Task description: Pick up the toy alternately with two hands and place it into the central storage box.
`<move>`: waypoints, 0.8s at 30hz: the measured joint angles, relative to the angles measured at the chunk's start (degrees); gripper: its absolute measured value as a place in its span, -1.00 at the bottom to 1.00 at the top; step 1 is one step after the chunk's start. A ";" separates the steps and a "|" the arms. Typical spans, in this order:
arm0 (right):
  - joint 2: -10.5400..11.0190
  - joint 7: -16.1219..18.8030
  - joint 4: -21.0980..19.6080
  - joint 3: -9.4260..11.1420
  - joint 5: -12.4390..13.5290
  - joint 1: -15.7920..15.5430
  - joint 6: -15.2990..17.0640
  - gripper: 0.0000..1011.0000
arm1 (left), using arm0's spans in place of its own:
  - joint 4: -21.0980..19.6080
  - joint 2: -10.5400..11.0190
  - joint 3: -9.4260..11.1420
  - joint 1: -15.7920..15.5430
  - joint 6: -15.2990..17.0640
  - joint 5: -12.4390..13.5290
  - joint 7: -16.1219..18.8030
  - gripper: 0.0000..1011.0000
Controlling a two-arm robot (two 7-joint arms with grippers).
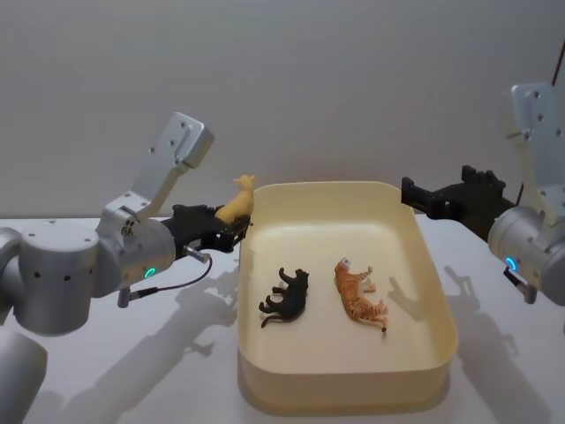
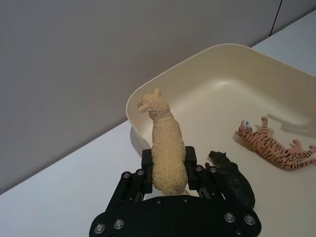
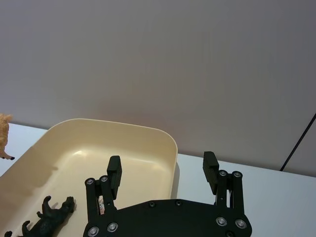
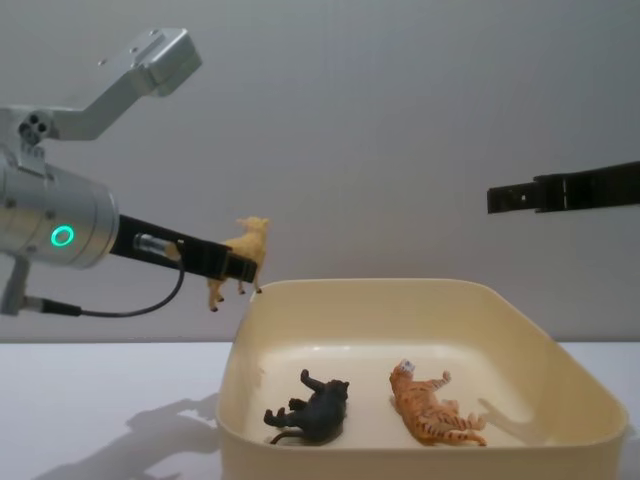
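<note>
- The white table (image 1: 132,380) carries the central storage box (image 1: 441,349), the cream tub that sits straight before me and takes up the middle of my workspace.
- My left arm reaches in from the left side with its green ring lit; my right arm is held up on the right side, near the tub's far right corner.
- My right gripper (image 3: 163,170) hangs above that corner with its fingers spread wide and nothing between them.
- My left gripper (image 2: 168,170) is pinching the tan woolly toy (image 2: 165,148) around its body, head pointing away from my wrist.
- That toy is raised clear of the table, level with the tub's far left corner; from the chest view it looks to be just outside the rim, though I can't be sure it hasn't crossed the edge.
- Two toys lie on their sides on the tub floor, near each other but apart: the striped orange tiger (image 1: 357,296) on the right and the black animal (image 1: 287,299) on the left.
- By my reckoning two drops are done and a third is under way: I have yet to carry the tan toy over the tub and let go.
</note>
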 joint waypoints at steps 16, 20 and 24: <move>0.00 0.00 0.00 0.00 0.00 0.00 0.00 0.98 | 2.87 -2.26 1.99 -2.31 -0.26 2.59 -3.37 -0.31; 0.00 0.00 0.00 0.00 0.00 0.00 0.00 0.98 | 3.84 -2.89 2.41 -2.82 -0.58 2.97 -3.58 -0.31; 0.00 0.00 0.00 0.00 0.00 0.00 0.00 0.98 | 4.66 -3.43 2.71 -3.23 -0.99 3.05 -3.58 -0.30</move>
